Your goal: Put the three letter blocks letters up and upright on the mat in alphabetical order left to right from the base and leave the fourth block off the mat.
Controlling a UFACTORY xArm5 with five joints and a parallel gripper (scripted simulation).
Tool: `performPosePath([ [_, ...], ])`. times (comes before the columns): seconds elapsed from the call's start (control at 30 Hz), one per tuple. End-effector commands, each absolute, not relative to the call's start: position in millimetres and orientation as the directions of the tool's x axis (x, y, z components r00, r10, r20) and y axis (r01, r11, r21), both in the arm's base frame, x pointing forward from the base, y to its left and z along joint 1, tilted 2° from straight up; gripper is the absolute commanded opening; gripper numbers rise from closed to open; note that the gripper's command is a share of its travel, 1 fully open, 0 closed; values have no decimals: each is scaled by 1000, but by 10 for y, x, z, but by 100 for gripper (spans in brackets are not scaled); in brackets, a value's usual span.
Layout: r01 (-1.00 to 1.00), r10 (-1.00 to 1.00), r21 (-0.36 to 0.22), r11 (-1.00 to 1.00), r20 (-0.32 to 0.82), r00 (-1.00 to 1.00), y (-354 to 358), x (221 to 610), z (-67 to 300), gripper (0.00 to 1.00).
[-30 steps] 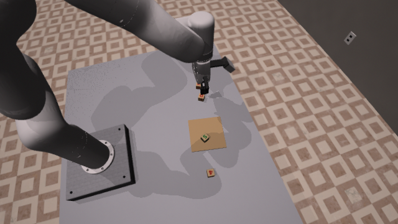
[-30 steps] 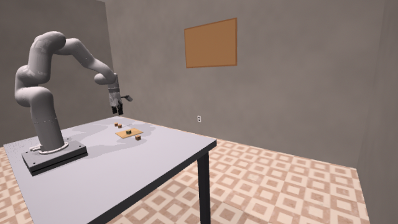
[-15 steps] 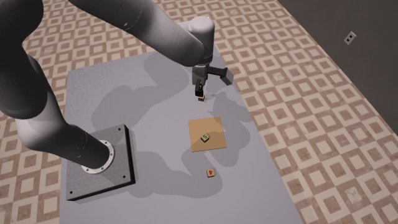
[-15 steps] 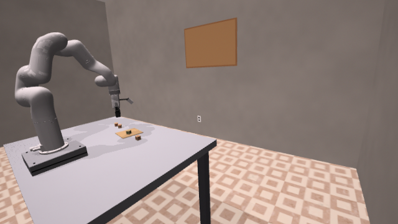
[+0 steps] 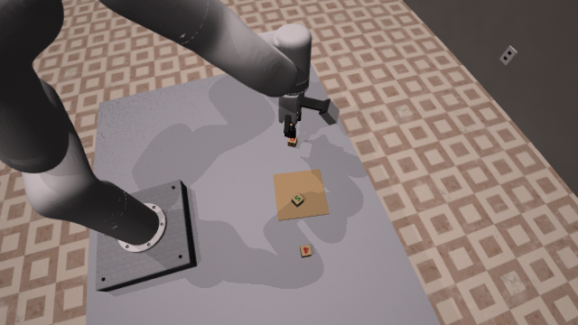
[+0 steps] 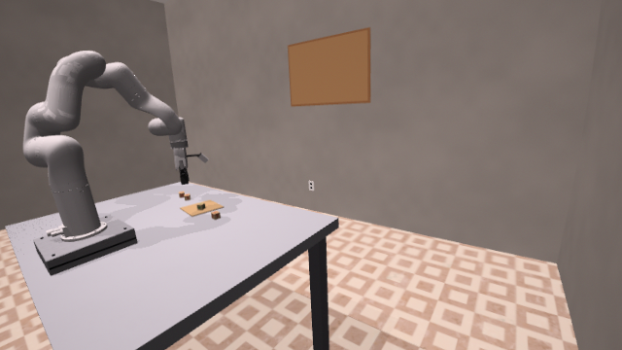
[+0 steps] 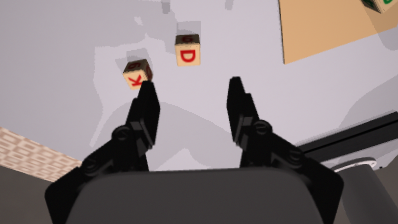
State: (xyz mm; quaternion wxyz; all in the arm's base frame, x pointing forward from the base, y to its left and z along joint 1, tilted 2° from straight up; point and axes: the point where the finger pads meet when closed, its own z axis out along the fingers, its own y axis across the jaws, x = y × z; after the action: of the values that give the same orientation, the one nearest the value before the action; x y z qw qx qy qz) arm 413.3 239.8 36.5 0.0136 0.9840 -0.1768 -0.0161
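Note:
My gripper (image 5: pixel 290 134) (image 6: pixel 184 182) (image 7: pixel 192 92) is partly open and empty, above the table near two blocks. The D block (image 5: pixel 293 143) (image 6: pixel 188 197) (image 7: pixel 188 55) lies beyond the fingertips, between their lines in the wrist view. The K block (image 6: pixel 182 194) (image 7: pixel 134 80) is turned, close beside the D; a finger partly overlaps it in the wrist view. A block with a green S or 5 (image 5: pixel 297 199) (image 6: pixel 201 206) (image 7: pixel 382 4) sits turned on the tan mat (image 5: pixel 293 181) (image 6: pixel 213 205) (image 7: pixel 320 30). A block with a red 4-like mark (image 5: pixel 306 251) (image 6: pixel 215 215) lies off the mat.
The robot's base plate (image 5: pixel 181 239) (image 6: pixel 87 245) stands on the table on the side of the mat opposite the far table edge. The wall (image 6: pixel 437 122) rises behind the table. The arm's shadows fall across the table and part of the mat.

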Motion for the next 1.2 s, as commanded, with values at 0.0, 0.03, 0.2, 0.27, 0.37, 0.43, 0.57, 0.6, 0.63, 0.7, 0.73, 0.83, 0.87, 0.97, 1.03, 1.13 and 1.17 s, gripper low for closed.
performPosePath([
  [0.0, -348, -348, 29, -937, -24, 937, 2405, 4146, 379, 63],
  [0.03, -348, -348, 29, -937, -24, 937, 2405, 4146, 379, 63],
  [0.2, -348, -348, 29, -937, -24, 937, 2405, 4146, 379, 63],
  [0.27, -348, -348, 29, -937, -24, 937, 2405, 4146, 379, 63],
  [0.37, -348, -348, 29, -937, -24, 937, 2405, 4146, 379, 63],
  [0.43, -348, -348, 29, -937, -24, 937, 2405, 4146, 379, 63],
  [0.57, -348, -348, 29, -937, -24, 937, 2405, 4146, 379, 63],
  [0.6, -348, -348, 29, -937, -24, 937, 2405, 4146, 379, 63],
  [0.63, -348, -348, 29, -937, -24, 937, 2405, 4146, 379, 63],
  [0.7, -348, -348, 29, -937, -24, 937, 2405, 4146, 379, 63],
  [0.73, -348, -348, 29, -937, -24, 937, 2405, 4146, 379, 63],
  [0.83, -348, -348, 29, -937, -24, 937, 2404, 4146, 378, 63],
  [0.87, -348, -348, 29, -937, -24, 937, 2404, 4146, 378, 63],
  [0.97, -348, -348, 29, -937, -24, 937, 2404, 4146, 373, 63],
  [1.03, -348, -348, 29, -937, -24, 937, 2403, 4146, 367, 63],
  [1.13, -348, -349, 29, -937, -24, 937, 2401, 4146, 352, 63],
  [1.17, -348, -349, 29, -937, -24, 937, 2400, 4147, 346, 63],
])
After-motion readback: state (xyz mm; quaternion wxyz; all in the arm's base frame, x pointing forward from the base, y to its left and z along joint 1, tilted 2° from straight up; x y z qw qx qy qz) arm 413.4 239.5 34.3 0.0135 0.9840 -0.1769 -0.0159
